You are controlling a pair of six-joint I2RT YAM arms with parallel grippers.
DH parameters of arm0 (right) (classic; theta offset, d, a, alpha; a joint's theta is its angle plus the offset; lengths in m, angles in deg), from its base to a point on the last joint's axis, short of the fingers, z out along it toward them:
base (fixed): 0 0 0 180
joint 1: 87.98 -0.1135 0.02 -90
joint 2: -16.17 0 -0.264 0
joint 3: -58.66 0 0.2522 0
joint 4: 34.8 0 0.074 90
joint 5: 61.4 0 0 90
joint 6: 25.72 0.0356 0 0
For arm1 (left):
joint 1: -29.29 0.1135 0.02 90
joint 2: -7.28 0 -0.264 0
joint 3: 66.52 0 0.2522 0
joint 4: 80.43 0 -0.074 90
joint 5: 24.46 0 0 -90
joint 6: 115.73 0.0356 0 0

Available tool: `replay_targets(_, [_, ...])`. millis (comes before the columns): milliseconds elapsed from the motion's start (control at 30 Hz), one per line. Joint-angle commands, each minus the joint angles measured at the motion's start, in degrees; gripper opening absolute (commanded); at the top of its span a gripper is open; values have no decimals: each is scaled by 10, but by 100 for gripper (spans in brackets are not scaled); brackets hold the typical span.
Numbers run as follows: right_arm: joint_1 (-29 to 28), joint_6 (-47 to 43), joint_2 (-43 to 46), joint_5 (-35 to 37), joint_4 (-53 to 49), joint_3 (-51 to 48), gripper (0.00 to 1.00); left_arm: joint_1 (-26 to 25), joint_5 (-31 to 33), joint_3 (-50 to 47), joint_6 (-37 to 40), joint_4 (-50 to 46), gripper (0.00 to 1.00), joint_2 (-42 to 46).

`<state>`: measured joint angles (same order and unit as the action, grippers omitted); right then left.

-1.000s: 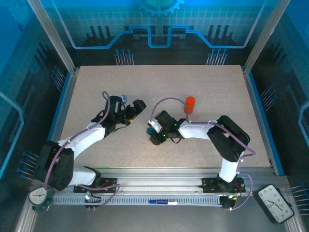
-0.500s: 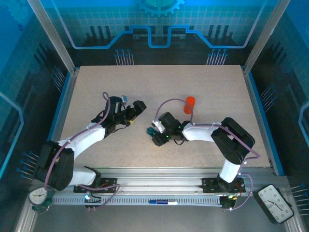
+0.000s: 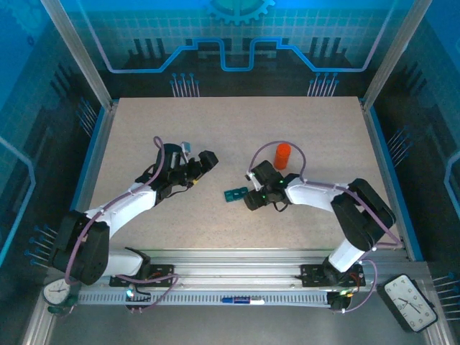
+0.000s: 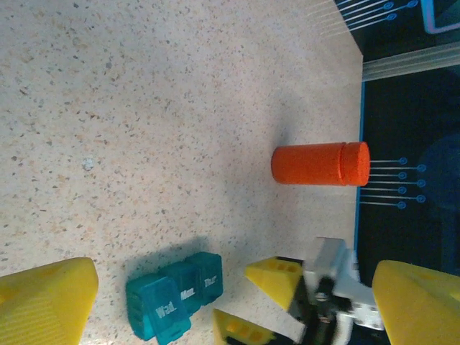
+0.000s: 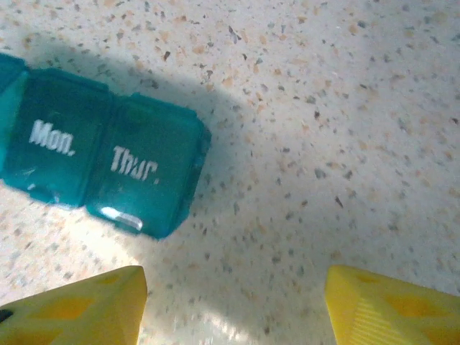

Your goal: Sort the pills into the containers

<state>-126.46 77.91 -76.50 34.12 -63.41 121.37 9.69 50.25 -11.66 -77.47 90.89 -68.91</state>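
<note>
Pill box [image 3: 235, 194], dark teal and lying flat on the speckled table [image 3: 144, 129], sits a little toward the arm bases from the table's middle. In the left wrist view [image 4: 176, 293] its three lids read "Wed.", "Mon." and "Thur.", and the "Wed." lid sits askew from the other two. In the right wrist view [image 5: 100, 169] the "Mon." and "Thur." lids lie flush.

Just to the right of the pill box is the right gripper [image 3: 250, 197]. Its yellow fingers [image 5: 79, 305] are parted, with bare table between them and nothing held. The "Thur." end of the box is near them but apart.

Beyond the pill box and to its right an orange bottle [image 3: 282, 154] stands upright with its cap on.

Left of the pill box and well apart from it, the left gripper [image 3: 208, 159] hangs with its jaws spread wide and empty.
</note>
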Motion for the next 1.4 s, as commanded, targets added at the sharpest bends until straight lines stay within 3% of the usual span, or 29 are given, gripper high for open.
replay_targets(0, [9, 31, 28, -26, -23, 9, 68, 2, -16, 17, 33, -33, 99, 9])
replay_targets(200, [21, 57, -26, -42, -33, 66, 68, -12, -10, 34, 75, -78, 99, 4])
replay_targets(500, [37, 86, -73, -72, -11, 95, 68, -59, 75, 96, 218, -241, 99, -25])
replay_targets(1367, [42, 95, -102, -109, 17, 100, 67, -165, 201, 107, 335, -306, 99, -80])
